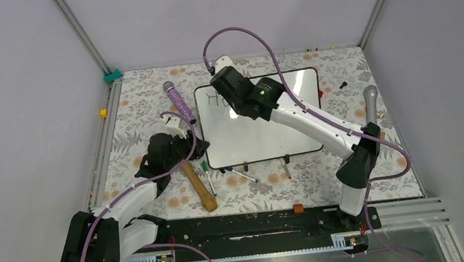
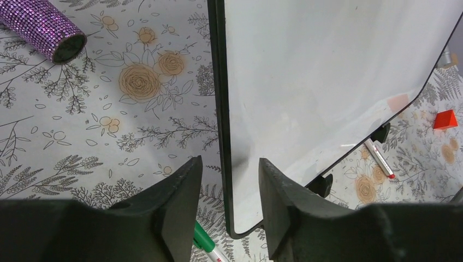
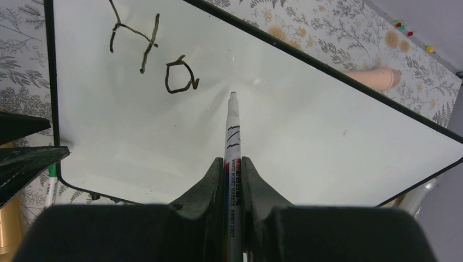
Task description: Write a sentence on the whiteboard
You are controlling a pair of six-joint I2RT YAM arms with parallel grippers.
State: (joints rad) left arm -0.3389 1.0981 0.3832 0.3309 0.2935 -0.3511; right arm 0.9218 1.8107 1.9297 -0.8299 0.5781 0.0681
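Board (image 1: 262, 134) with two letters written, both arms at it.
The left fingers (image 2: 174, 202) stand a little apart on either side of the board's left edge, near its near-left corner, with a gap on each side, and hold nothing. The board is at the middle of the counter (image 1: 148, 101), toward the far edge. The letters (image 3: 147, 49) "Ho" sit in its far-left corner. The right fingers (image 3: 205, 185) are closed on a marker (image 3: 232, 125). Its tip is just right of the "o"; I cannot tell if it touches.
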